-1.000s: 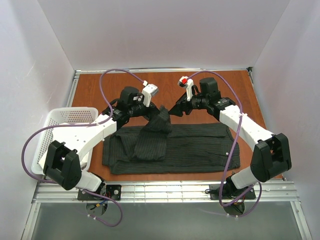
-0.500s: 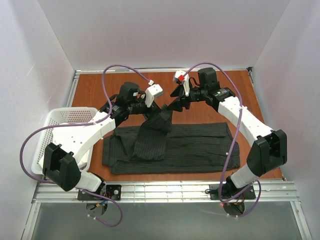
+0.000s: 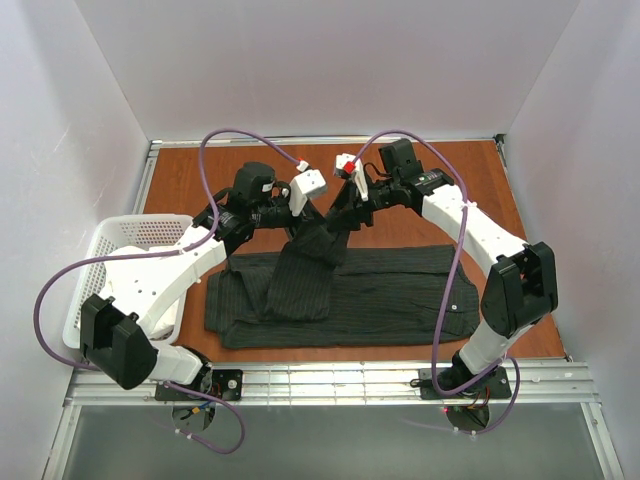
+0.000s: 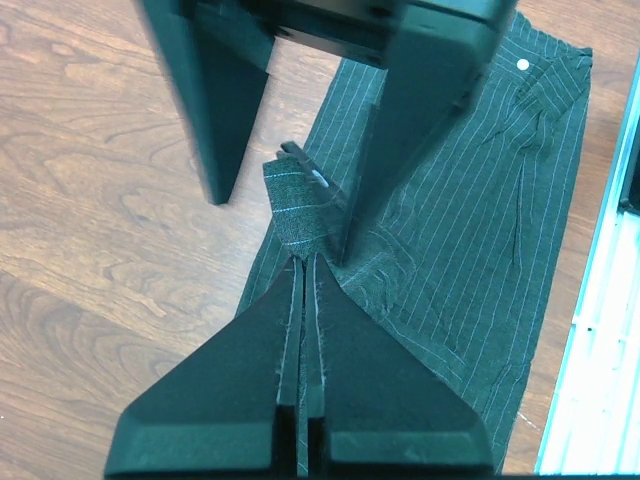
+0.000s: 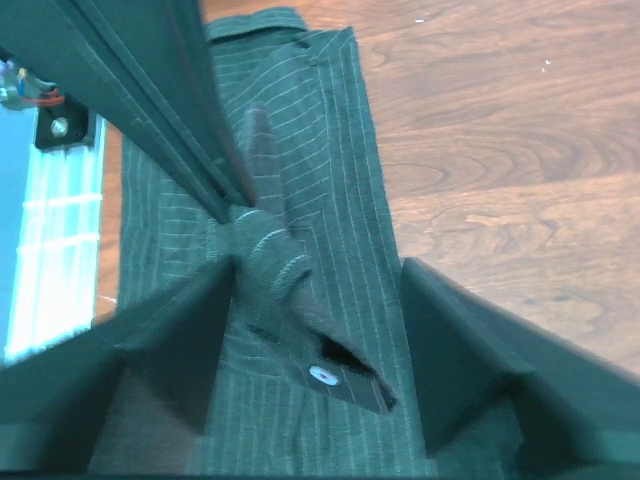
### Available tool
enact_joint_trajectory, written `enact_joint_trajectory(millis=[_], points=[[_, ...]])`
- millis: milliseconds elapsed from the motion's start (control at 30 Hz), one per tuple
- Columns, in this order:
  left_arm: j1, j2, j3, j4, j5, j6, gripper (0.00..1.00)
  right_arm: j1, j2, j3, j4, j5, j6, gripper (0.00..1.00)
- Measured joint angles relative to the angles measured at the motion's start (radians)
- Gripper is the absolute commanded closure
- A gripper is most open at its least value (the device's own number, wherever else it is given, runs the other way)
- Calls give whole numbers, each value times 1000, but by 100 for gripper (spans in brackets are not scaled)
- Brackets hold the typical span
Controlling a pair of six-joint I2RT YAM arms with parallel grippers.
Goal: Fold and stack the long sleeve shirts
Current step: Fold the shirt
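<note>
- One shirt (image 3: 390, 295), dark charcoal w/ fine pale pinstripes, lies spread flat on the near half of the wooden table (image 3: 200, 170), long side running left-right.
- Its sleeve (image 3: 300, 285) crosses the left-centre of the body. The far end is lifted off the cloth, peaking btwn the two grippers.
- Left gripper (image 4: 307, 258): fingers pressed together, clamped on the sleeve end. The cuff (image 4: 295, 205) sticks out just beyond the tips (clearest in the left wrist view).
- Right gripper (image 5: 315, 272): fingers apart, one on each side of the cuff, straddling it. One finger sits very close to the fabric; can't tell if it touches.
- Right wrist view: the cuff hangs crumpled btwn the spread fingers, w/ a pale button (image 5: 321, 375) near its lower corner. The left gripper's closed tips meet the cloth from upper left.
- Left wrist view: the right gripper's two dark fingers come down from the top of frame, w/ the cuff btwn them, nearer the right-hand one.
- Both arms reach in from opposite sides; their tips are near each other above the shirt's far edge, approx mid-table.
- Shirt body under the raised sleeve stays flat, w/ light wrinkles only.
- White mesh basket (image 3: 135, 235) sits at the table's left edge, just beside the shirt's left end, partly hidden by the left arm.
- Purple cables (image 3: 240, 135) arc over each arm.
</note>
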Motion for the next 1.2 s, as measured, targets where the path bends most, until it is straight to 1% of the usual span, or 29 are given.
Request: enact_joint_trajectory(millis=[67, 100, 167, 200, 233, 267, 333, 433, 467, 567, 767, 900, 1033, 1200], points=[[0, 0, 0, -1, -2, 3, 100, 2, 0, 0, -19, -12, -10, 82], [0, 0, 0, 0, -3, 6, 100, 3, 0, 0, -25, -15, -14, 98], [0, 0, 0, 0, -16, 6, 100, 4, -1, 0, -40, -16, -16, 99], [0, 0, -1, 0, -26, 5, 98, 4, -5, 0, -47, -15, -18, 99], [0, 0, -1, 2, -34, 4, 93, 5, -11, -3, -55, -11, -17, 99], [0, 0, -2, 9, -43, -1, 79, 5, -23, -8, -61, -7, -16, 99], [-2, -9, -11, 37, -68, -20, 70, 5, -64, -35, -66, -1, -11, 99], [-4, -48, -55, 80, -135, -66, 49, 10, -154, -90, -73, 13, 5, 99], [-4, -64, -69, 90, -164, -88, 40, 12, -189, -109, -76, 16, 12, 99], [-4, -106, -100, 122, -258, -161, 33, 27, -290, -167, -76, 25, 42, 99], [-2, -151, -144, 149, -504, -369, 33, 59, -477, -328, -82, 35, 106, 99], [5, -155, -208, 110, -625, -517, 36, 67, -592, -423, -100, 23, 160, 99], [16, -142, -300, 32, -705, -660, 41, 72, -717, -461, -122, -11, 212, 99], [36, -106, -370, -38, -738, -767, 43, 76, -845, -460, -126, -66, 261, 99]])
